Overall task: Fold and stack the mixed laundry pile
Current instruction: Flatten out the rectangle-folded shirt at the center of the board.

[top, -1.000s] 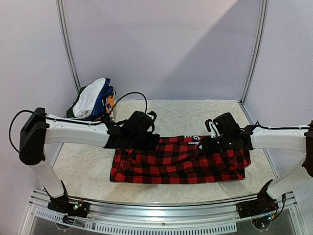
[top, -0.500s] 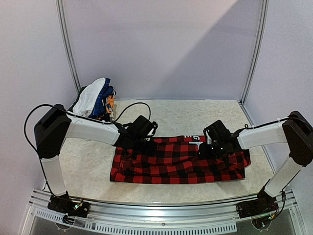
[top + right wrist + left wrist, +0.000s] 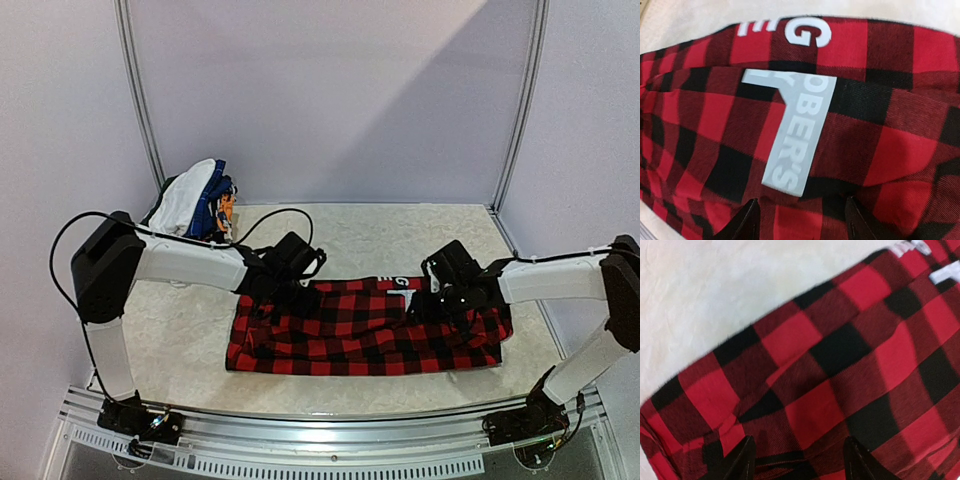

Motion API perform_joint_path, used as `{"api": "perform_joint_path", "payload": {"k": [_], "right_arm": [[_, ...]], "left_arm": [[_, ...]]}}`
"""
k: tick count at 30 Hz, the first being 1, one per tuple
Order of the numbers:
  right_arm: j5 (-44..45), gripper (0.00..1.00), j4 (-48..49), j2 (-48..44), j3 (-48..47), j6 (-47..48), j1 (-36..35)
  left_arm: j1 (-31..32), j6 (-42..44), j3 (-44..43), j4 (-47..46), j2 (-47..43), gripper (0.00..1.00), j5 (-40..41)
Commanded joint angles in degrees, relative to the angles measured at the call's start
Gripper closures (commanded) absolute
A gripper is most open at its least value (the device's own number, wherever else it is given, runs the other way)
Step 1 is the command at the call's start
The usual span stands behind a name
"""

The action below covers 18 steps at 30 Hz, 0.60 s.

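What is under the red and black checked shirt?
The red-and-black plaid cloth shirt lies spread on the pale speckled table, which shows all around it. Whatever is directly beneath the shirt is covered by the cloth, so nothing else can be seen there.

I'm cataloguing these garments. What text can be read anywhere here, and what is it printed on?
"OBER'S", start cut off at a fold: pale strip on the red-and-black plaid shirt.
"G", after part of an "E": white block letters on the same shirt.
Lettering in the top view: the same "G" and part of an "E", small.
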State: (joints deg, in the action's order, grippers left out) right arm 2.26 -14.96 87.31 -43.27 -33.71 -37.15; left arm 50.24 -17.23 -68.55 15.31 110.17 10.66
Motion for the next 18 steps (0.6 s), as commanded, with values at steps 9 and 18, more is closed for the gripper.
{"api": "perform_joint_path", "payload": {"k": [9,18], "right_arm": [[0.57,0.37,-6.70,-15.09,5.76,-5.91,-3.75],[-0.09,0.42,1.49,-9.02,10.55,-11.42,-4.43]], "left_arm": [[-0.69,7.09,-13.24,7.33,6.61,0.41,-4.97],[-3.57,6.95,-15.73,5.90,11.85,0.42,-9.70]]}}
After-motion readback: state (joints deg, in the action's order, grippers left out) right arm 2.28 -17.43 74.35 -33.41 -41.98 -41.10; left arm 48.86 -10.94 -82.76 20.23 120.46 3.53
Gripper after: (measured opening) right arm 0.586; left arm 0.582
